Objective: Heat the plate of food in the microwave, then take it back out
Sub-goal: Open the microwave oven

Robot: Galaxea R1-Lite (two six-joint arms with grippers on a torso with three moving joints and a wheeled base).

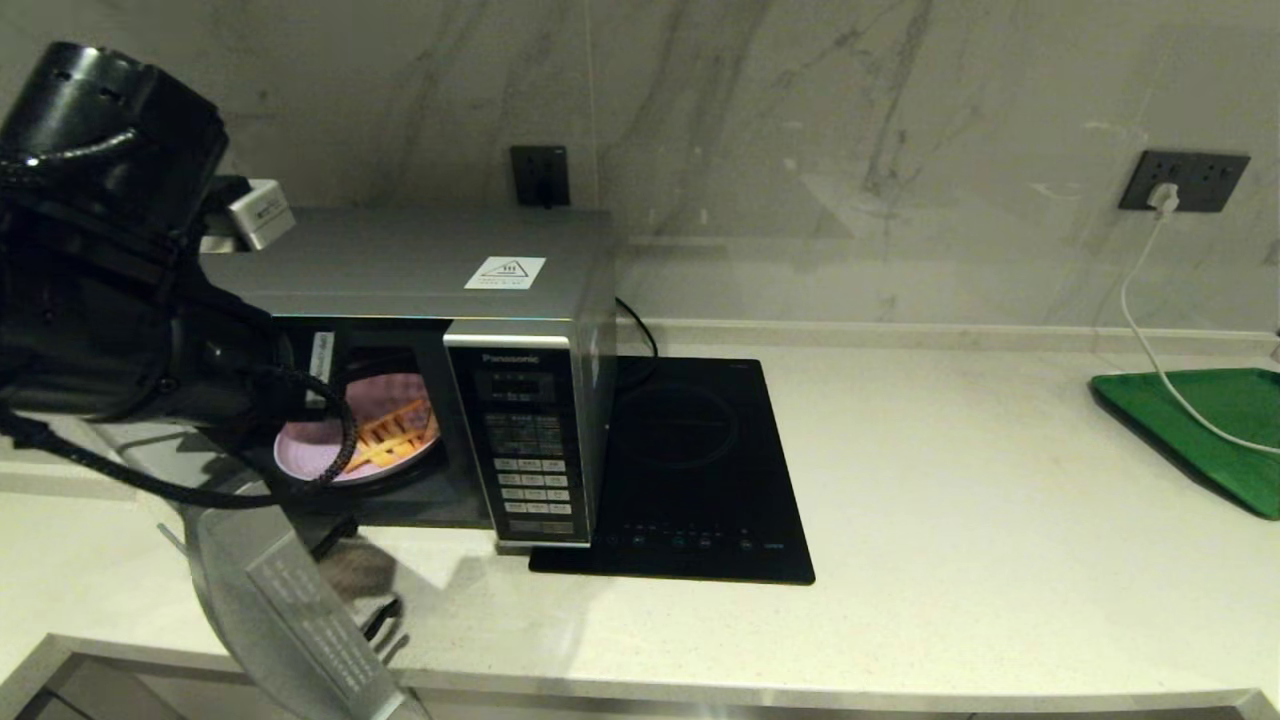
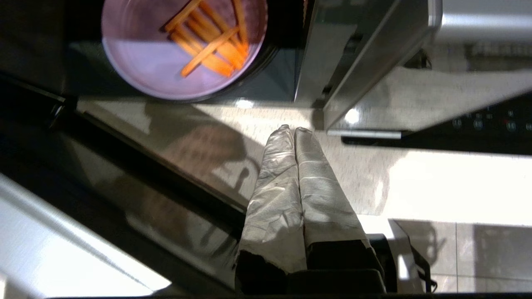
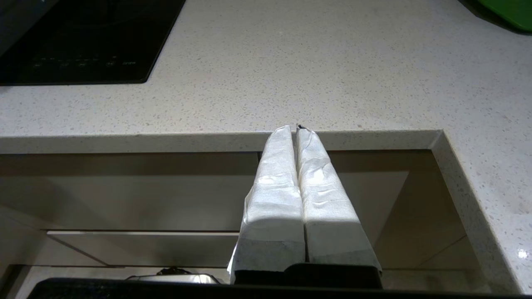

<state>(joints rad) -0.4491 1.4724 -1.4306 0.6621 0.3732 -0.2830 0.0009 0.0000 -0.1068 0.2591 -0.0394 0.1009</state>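
Note:
The microwave (image 1: 420, 300) stands at the left of the counter with its door (image 1: 300, 620) swung open toward me. Inside it on the turntable sits the lilac plate of food (image 1: 320, 455), with orange fry sticks (image 1: 395, 430) on it. The left wrist view shows the plate (image 2: 158, 70) inside the cavity and the dark glass door (image 2: 124, 187) beside my left gripper (image 2: 292, 129). That gripper is shut and empty, hovering over the counter just in front of the opening. My right gripper (image 3: 293, 128) is shut and empty, parked below the counter's front edge.
A flat black induction hob (image 1: 690, 470) lies right beside the microwave. A green tray (image 1: 1220, 430) sits at the far right, with a white cable (image 1: 1150, 330) running from a wall socket (image 1: 1185, 180) onto it. The open door juts out past the counter's front edge.

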